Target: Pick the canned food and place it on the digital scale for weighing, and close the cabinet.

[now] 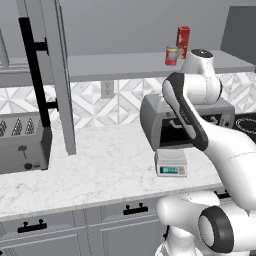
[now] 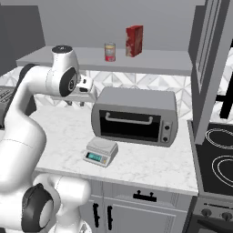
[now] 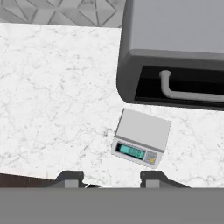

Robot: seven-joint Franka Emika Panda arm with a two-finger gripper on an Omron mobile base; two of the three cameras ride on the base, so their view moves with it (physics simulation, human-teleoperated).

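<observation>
The canned food (image 1: 171,56) (image 2: 109,52), a short red can with a tan top, stands on the shelf of the open cabinet beside a taller red box (image 2: 134,41). The digital scale (image 3: 141,138) (image 1: 171,163) (image 2: 100,151) lies on the marble counter in front of the toaster oven, its teal display lit and its top bare. My gripper (image 3: 109,178) hangs high above the counter, looking down on the scale, open with nothing between its fingertips. The cabinet door (image 1: 60,75) (image 2: 209,68) with its black bar handle stands swung open.
A grey toaster oven (image 2: 134,116) (image 3: 175,52) sits just behind the scale. A toaster (image 1: 22,142) stands at the counter's left end, under the open left door. A black stovetop (image 2: 218,154) borders the counter on the right.
</observation>
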